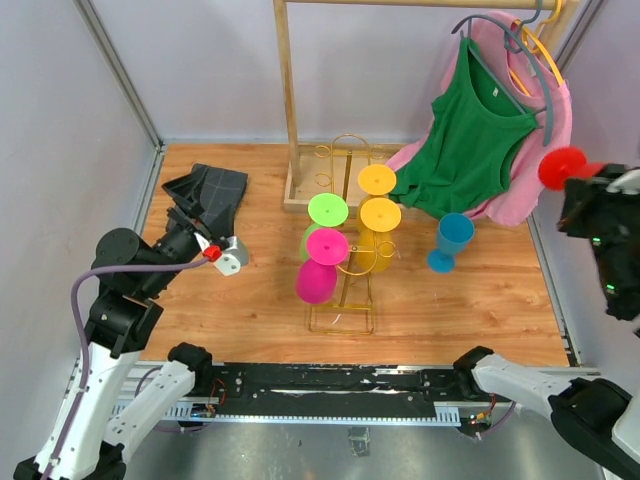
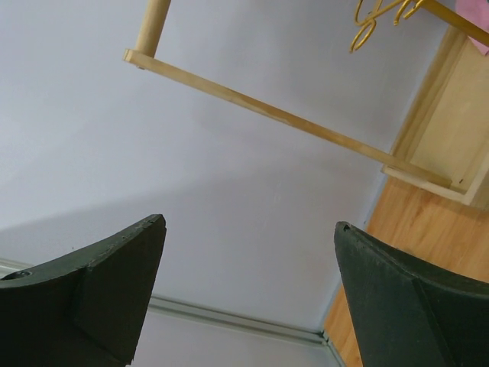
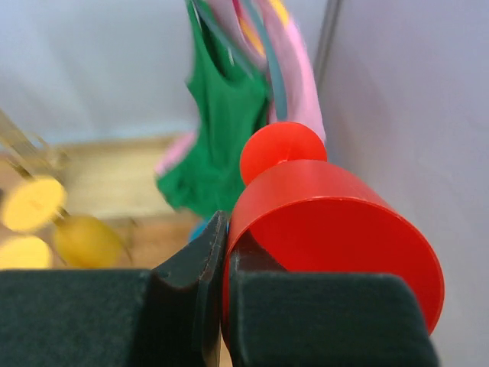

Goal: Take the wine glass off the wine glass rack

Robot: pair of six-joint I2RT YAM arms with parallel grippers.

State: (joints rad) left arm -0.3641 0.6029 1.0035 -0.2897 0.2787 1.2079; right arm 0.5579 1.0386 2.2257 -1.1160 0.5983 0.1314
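Observation:
The gold wire wine glass rack (image 1: 342, 318) stands mid-table with green (image 1: 327, 210), pink (image 1: 327, 246) and yellow (image 1: 377, 180) wine glasses hanging on it. A red wine glass (image 1: 561, 167) is off the rack, up in the air at the far right. My right gripper (image 3: 227, 252) is shut on its bowl wall, one finger inside the rim and one outside. The red wine glass (image 3: 328, 229) is right of centre in the right wrist view. My left gripper (image 2: 248, 245) is open and holds nothing; it points up at the back wall, left of the rack.
A blue wine glass (image 1: 452, 240) stands upright on the table to the right of the rack. Behind it, the wooden clothes rail (image 1: 288, 100) carries a green top (image 1: 470, 130) and a pink garment. A dark folded cloth (image 1: 215, 188) lies at the back left.

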